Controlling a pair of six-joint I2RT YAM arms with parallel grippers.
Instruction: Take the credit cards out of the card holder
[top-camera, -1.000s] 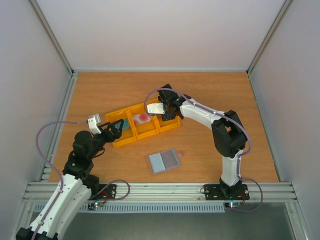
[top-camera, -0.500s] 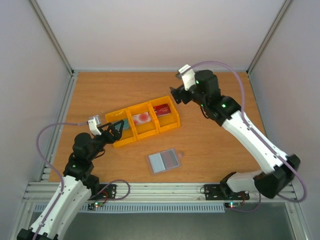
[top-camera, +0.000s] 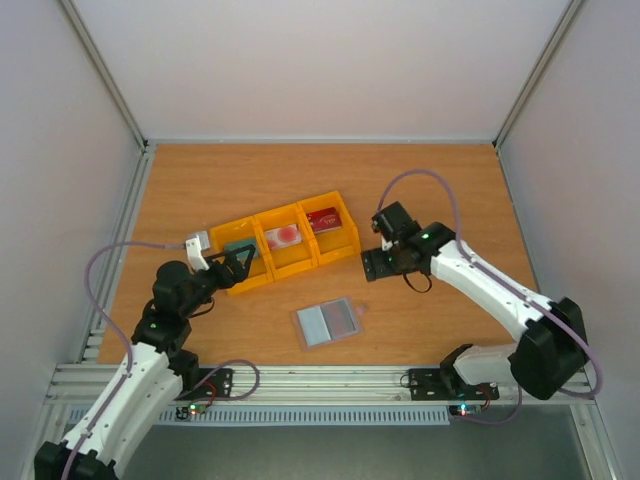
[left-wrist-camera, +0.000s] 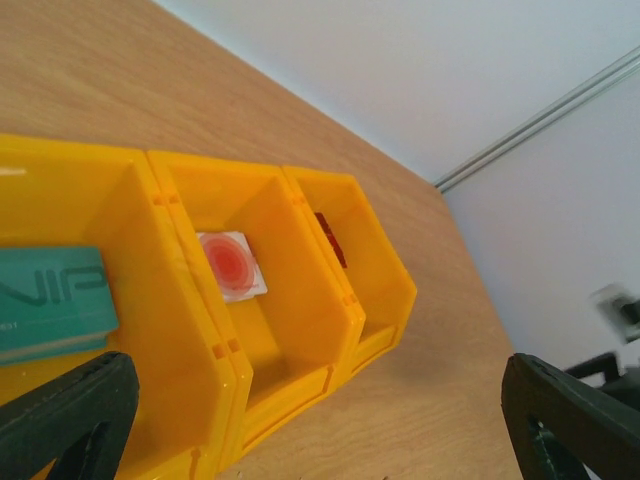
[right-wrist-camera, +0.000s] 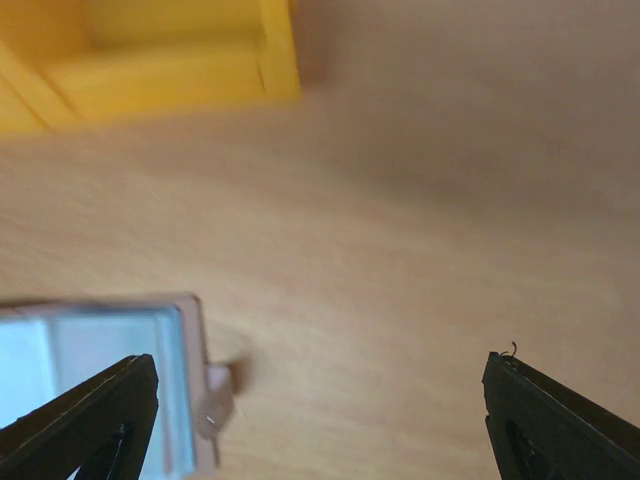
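Tray (top-camera: 296, 270) compartments hold, left to right, a teal card (left-wrist-camera: 50, 300) lettered "NIP", a red-blotched card (left-wrist-camera: 232, 265), a dark red card (left-wrist-camera: 332, 240); card holder (top-camera: 328, 322) lies open lower centre; left end effector (left-wrist-camera: 320, 415) and right end effector (right-wrist-camera: 320, 410) gape empty.

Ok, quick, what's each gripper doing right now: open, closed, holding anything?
Left gripper: open, holding nothing.
Right gripper: open, holding nothing.

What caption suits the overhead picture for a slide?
Credit cards in the yellow tray, card holder open beside it, left claw and right claw empty.
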